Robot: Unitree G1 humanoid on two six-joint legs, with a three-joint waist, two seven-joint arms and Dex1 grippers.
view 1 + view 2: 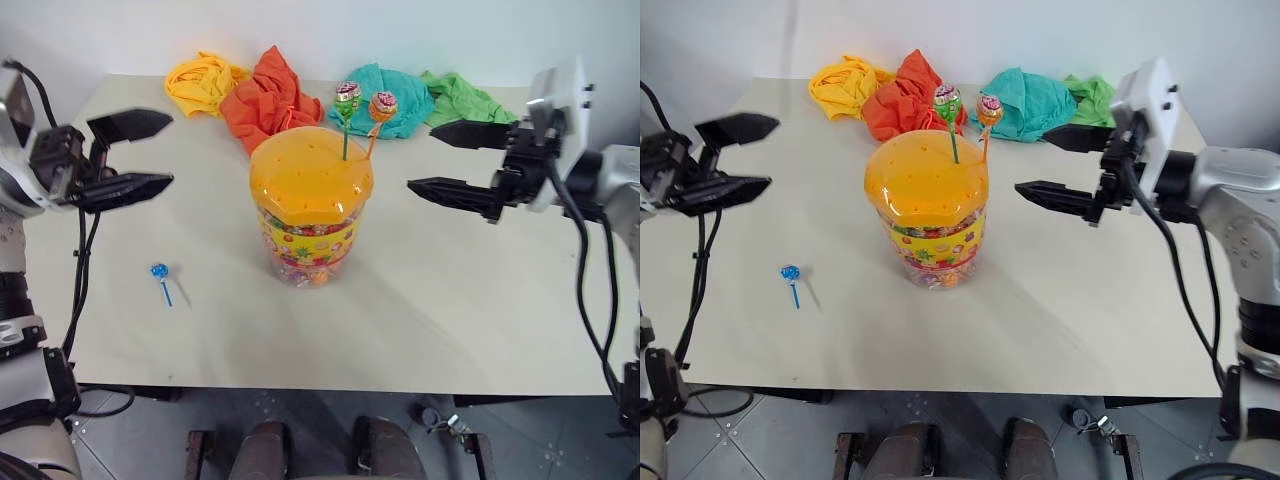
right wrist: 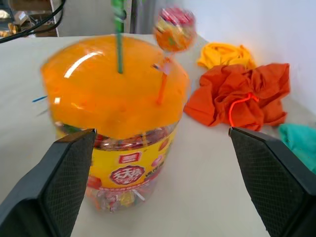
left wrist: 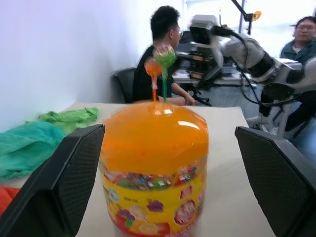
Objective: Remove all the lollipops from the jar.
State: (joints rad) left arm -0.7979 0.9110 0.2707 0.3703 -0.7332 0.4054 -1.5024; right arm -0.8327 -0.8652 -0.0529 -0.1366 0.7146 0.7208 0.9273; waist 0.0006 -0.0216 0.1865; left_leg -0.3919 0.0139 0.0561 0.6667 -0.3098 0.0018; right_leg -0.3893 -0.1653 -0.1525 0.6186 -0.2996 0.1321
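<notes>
Lollipops are seen in two places. Two stand upright with their sticks pushed into holes in the orange lid of the jar: the green-stick lollipop, whose wrapper looks green and pink, and just beside it, towards the robot's right, the orange lollipop on its orange stick. The third, the blue lollipop, lies flat on the counter with its blue stick pointing towards the near edge, well apart from the jar on the robot's left.

The jar is set upright near the middle of the counter. Its wall is clear plastic, a colourful label is wrapped around it, and loose coloured candies are visible through the lowest part. The faceted lid is dotted with small holes.

The left tool is held above the counter on the robot's left of the jar, its two black fingers spread apart and empty, pointing towards the jar. The right tool is held on the opposite side, also pointing at the jar, with its fingers spread wide and nothing between them. Neither tool is touching the jar or a lollipop.

Along the far edge of the counter four crumpled cloths are lined up: a yellow cloth, an orange-red cloth, a teal cloth and a green cloth.

In the left wrist view, two people are seated in the room beyond the counter.
</notes>
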